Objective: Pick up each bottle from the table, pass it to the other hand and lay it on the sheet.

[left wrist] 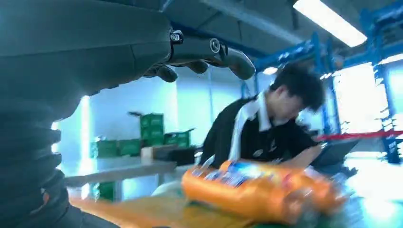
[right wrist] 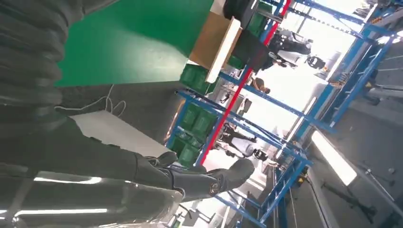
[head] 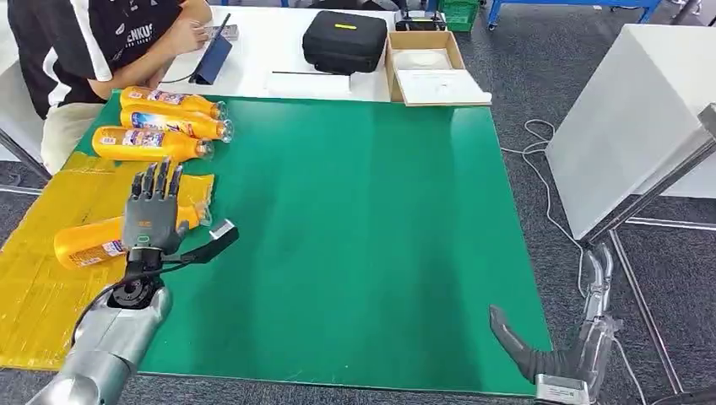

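Three orange bottles [head: 150,143] lie side by side at the far left of the green mat [head: 355,236]. A fourth orange bottle [head: 89,243] lies on the yellow sheet [head: 42,287] at the left edge. My left hand [head: 153,215] hovers over that bottle's right end with fingers stretched flat and thumb out, holding nothing. In the left wrist view its fingers [left wrist: 209,50] reach out above a blurred orange bottle [left wrist: 256,190]. My right hand [head: 545,359] hangs off the table's near right corner, and its fingers [right wrist: 204,178] are spread and empty.
A person [head: 93,42] sits at the far left with a tablet [head: 211,59]. A black case [head: 344,40] and an open cardboard box [head: 426,63] stand on the white table beyond the mat. A white table [head: 633,110] and floor cables [head: 540,169] lie to the right.
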`<state>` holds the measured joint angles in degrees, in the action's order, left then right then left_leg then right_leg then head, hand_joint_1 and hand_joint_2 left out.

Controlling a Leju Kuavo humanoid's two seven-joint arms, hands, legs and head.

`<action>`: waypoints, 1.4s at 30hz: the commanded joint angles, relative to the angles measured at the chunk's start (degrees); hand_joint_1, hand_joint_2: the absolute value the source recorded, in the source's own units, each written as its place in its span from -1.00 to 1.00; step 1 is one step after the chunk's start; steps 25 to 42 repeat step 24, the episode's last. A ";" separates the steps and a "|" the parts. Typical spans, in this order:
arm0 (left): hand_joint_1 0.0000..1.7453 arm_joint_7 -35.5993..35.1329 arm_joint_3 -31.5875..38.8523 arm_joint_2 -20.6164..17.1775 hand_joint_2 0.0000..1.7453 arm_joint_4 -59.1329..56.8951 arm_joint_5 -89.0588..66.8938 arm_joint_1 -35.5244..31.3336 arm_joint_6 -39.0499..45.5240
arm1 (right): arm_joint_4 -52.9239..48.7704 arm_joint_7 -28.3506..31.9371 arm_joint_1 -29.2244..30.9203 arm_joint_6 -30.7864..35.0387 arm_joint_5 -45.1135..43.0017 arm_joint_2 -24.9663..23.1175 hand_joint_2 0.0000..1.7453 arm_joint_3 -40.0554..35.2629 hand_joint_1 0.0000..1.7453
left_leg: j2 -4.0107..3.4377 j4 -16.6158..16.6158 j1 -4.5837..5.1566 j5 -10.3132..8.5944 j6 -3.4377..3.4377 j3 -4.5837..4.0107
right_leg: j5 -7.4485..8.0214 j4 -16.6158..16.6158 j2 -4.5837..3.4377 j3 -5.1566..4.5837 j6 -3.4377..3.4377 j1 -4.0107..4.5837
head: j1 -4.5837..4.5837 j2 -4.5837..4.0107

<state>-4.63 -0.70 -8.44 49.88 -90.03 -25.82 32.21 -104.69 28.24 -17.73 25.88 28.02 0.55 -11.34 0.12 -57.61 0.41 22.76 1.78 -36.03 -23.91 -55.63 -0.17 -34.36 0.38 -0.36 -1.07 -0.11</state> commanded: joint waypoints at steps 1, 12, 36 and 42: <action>-1.00 2.44 -3.82 2.59 1.00 13.53 0.03 1.22 -4.03 | 2.68 -0.11 1.05 0.05 0.86 -1.67 1.00 1.45 -1.00 | 0.06 0.02 -0.04 0.15 -0.24 0.37 | -0.15 0.02 0.09 0.38 -0.05 0.03 | -0.02 0.00; -1.00 27.62 -12.95 7.83 1.00 41.95 55.19 14.66 -24.37 | 0.28 4.94 0.87 -3.68 -8.82 -4.24 1.00 1.60 -1.00 | -0.06 0.01 -0.01 0.12 -0.09 0.13 | -0.07 0.04 -0.04 0.10 0.00 0.02 | 0.00 0.00; -1.00 28.95 -27.28 17.54 1.00 32.62 72.77 9.75 -29.23 | 2.36 4.27 11.10 -1.80 -14.01 -1.13 1.00 -6.38 -1.00 | 0.01 -0.01 0.05 0.07 -0.02 0.05 | 0.00 0.04 0.04 0.08 0.04 -0.04 | -0.02 0.00; -1.00 28.95 -27.28 17.54 1.00 32.62 72.77 9.75 -29.23 | 2.36 4.27 11.10 -1.80 -14.01 -1.13 1.00 -6.38 -1.00 | 0.01 -0.01 0.05 0.07 -0.02 0.05 | 0.00 0.04 0.04 0.08 0.04 -0.04 | -0.02 0.00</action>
